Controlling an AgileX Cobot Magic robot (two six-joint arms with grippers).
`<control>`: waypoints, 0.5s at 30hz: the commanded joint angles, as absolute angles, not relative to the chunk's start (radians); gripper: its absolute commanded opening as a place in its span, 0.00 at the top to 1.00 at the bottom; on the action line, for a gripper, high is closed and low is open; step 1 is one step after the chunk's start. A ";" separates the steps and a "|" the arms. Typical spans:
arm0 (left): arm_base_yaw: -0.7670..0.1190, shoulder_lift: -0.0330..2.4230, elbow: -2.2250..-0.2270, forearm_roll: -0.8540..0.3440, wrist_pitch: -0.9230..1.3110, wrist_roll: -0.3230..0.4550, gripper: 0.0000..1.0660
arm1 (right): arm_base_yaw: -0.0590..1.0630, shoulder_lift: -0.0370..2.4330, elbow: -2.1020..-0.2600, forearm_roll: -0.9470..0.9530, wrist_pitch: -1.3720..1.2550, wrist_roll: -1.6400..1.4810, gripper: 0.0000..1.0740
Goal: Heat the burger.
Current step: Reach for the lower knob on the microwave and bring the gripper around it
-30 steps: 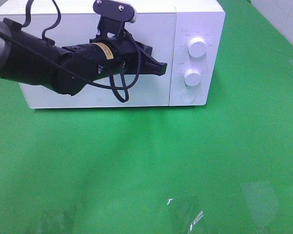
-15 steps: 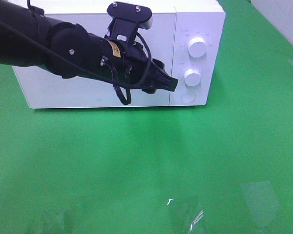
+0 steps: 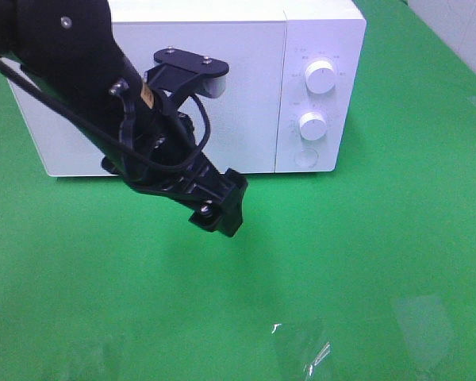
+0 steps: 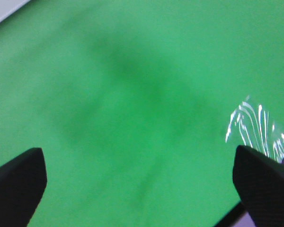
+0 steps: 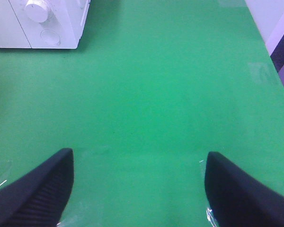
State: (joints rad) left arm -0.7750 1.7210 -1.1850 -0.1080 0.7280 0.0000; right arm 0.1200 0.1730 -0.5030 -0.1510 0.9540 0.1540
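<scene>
The left arm crosses the front of the microwave and bends downward, its left gripper aimed at the green mat, fingers spread wide with nothing between them (a pose that leaves the panel clear). The door is shut and the burger shows in no view, so it probably sits inside. Further right, the knobs stand unobstructed, likely the next target. The right gripper hangs low over the mat, spread and empty
</scene>
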 commanded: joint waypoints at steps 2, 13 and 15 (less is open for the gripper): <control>-0.747 1.662 -1.192 -0.107 0.875 -0.013 0.06 | 0.119 0.164 -0.501 -0.148 0.956 0.153 0.32; -0.396 1.475 -1.192 -0.110 1.130 -0.006 0.06 | 0.119 0.164 -0.501 -0.148 0.956 0.153 0.32; -0.362 1.455 -1.192 -0.110 1.142 0.000 0.06 | 0.119 0.164 -0.501 -0.148 0.956 0.153 0.32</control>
State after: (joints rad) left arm -0.4340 1.5060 -1.1880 -0.1080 1.0950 -0.0170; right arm 0.1200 0.1730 -0.5030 -0.1510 0.9540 0.1540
